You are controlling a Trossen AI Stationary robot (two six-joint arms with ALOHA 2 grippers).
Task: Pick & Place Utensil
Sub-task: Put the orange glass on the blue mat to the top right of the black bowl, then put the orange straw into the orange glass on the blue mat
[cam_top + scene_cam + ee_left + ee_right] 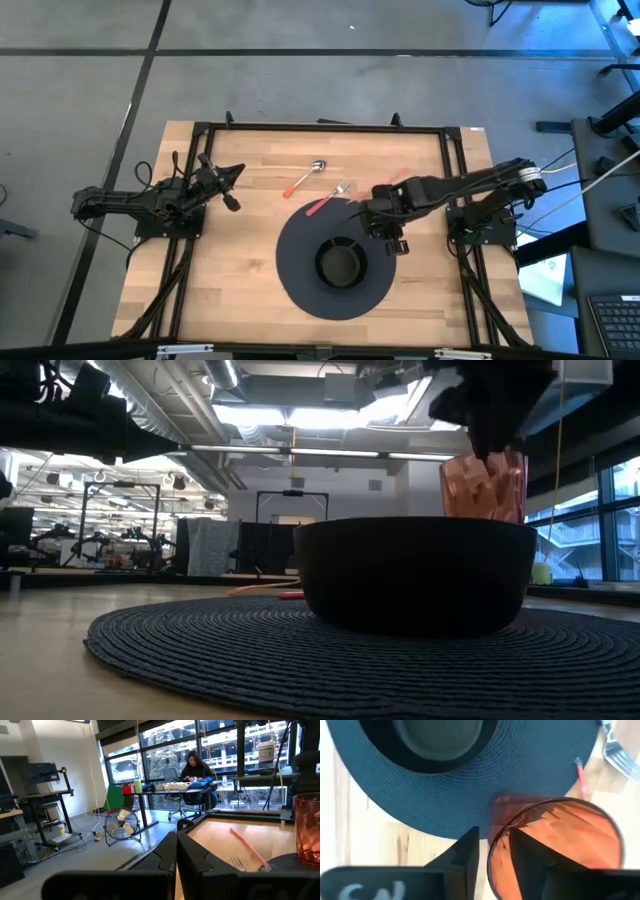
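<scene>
- Pale wood-plank surface, dark-framed; office w/ glazed walls seen beyond.
- Round woven dark mat carries black bowl.
- Red-handled fork lies at mat's far edge.
- Right claw is part open at faceted pink tumbler rim.
- Left claw is held nearly closed, empty.

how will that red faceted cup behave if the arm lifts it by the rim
The cup looks like thin translucent plastic, so probably light. The right tool would pinch one wall only, so it may tilt or slip. It stands taller than the bowl, so a nudge could tip it.
</scene>
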